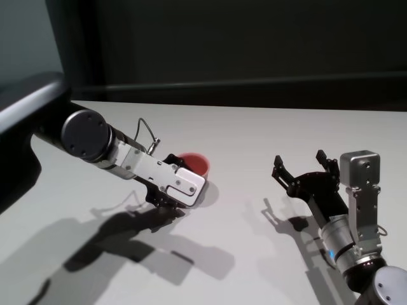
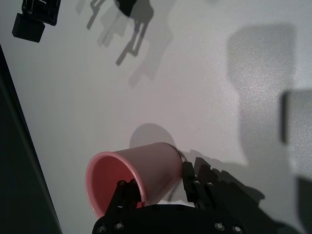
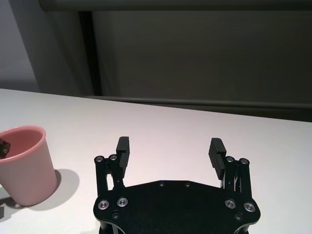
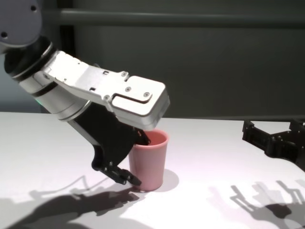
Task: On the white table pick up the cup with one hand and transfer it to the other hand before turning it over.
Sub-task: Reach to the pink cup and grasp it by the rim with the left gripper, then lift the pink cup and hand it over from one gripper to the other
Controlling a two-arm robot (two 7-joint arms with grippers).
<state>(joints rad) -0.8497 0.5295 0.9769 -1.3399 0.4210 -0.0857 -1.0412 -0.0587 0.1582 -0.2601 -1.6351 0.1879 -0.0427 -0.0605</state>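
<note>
Lighting: bright, hard light from above and behind the arms; backdrop beyond the far edge dark and unlit.
Surface (image 1: 254, 133): evenly lit matte white, no glare; faint pink tint beside the cup (image 1: 194, 164).
Shadows: crisp and dark, falling toward the near edge. Left arm's shadow spreads broad across the near left; right tool (image 1: 304, 168) casts a small finger-shaped shadow just near of itself. Cup throws a short round shadow on its far-right side.
Highlights: soft sheen on the left arm's silver casing in the chest view.
Focus: left tool (image 2: 163, 187) close to its wrist lens slightly soft; surface grainy there.
</note>
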